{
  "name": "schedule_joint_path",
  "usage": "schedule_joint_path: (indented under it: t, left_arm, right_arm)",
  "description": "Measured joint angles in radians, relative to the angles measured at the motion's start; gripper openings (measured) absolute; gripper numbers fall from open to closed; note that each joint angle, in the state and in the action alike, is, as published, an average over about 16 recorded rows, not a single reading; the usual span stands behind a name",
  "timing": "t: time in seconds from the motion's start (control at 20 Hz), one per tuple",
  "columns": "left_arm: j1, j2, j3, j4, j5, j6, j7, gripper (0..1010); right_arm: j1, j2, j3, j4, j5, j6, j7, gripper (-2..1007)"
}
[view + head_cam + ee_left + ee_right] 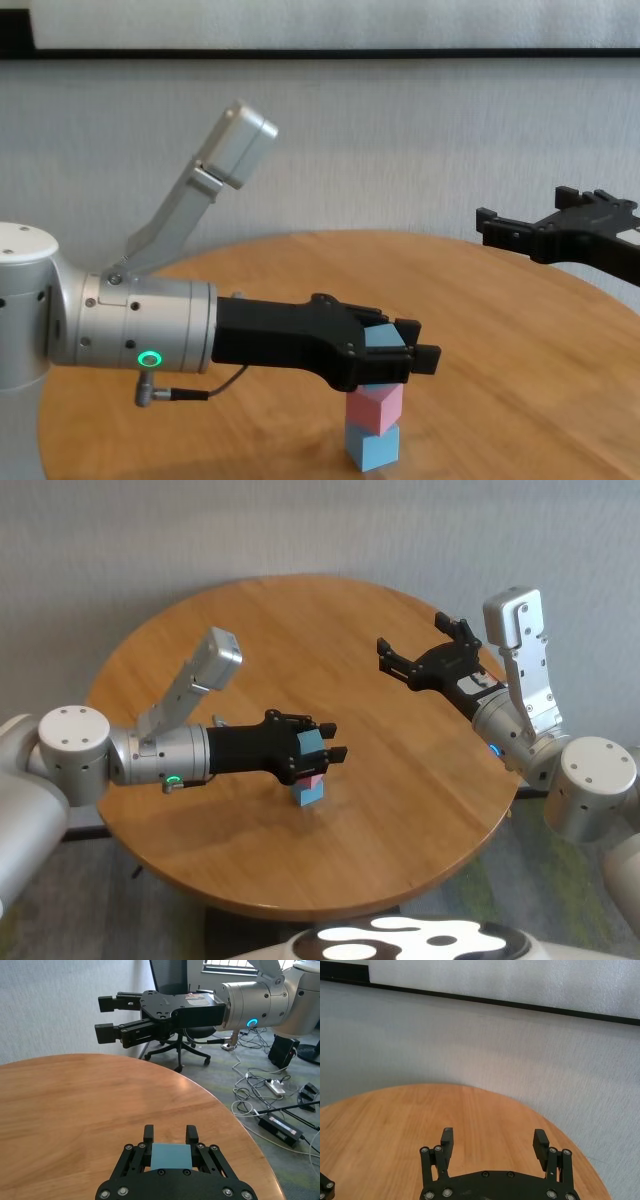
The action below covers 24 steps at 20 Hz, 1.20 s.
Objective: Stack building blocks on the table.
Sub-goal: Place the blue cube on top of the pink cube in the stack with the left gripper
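Bench [300, 630]: round, glossy honey-orange wood grain, filling the middle of the head view.

Left tool [322, 748]: centre of the head view, just below mid-frame, fingers closed on a light blue block [311, 744]. That held block sits directly above the stack; whether it touches the pink one cannot be told. In the left wrist view it shows between the fingers at bottom centre.

Stack: pink block [376, 405] resting on a second light blue block [373, 446], which stands on the bench, lower centre of the chest view. The pink one is turned slightly relative to the one under it.

Right tool [425, 650]: upper right of the head view, raised above the bench, fingers spread wide and holding nothing, well apart from the stack.
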Motion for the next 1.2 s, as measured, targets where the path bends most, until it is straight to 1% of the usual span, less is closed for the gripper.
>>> schedule_joint_path:
  t: [0.35,0.65,0.95,1.2]
  left_arm:
    - [-0.028,-0.021,0.02,0.065,-0.015,-0.019,-0.019,395]
    - [-0.05,-0.035,0.033,0.113,-0.021,-0.034,-0.026,395]
    - [-0.063,-0.041,0.043,0.14,-0.019,-0.048,-0.025,395]
    - [-0.066,-0.042,0.044,0.149,-0.016,-0.075,-0.023,395]
  right_arm:
    - [0.0,0.0,0.0,0.0,0.0,0.0,0.0,1005]
    - [0.0,0.0,0.0,0.0,0.0,0.0,0.0,1005]
    - [0.0,0.0,0.0,0.0,0.0,0.0,0.0,1005]
    - [0.0,0.0,0.0,0.0,0.0,0.0,0.0,1005]
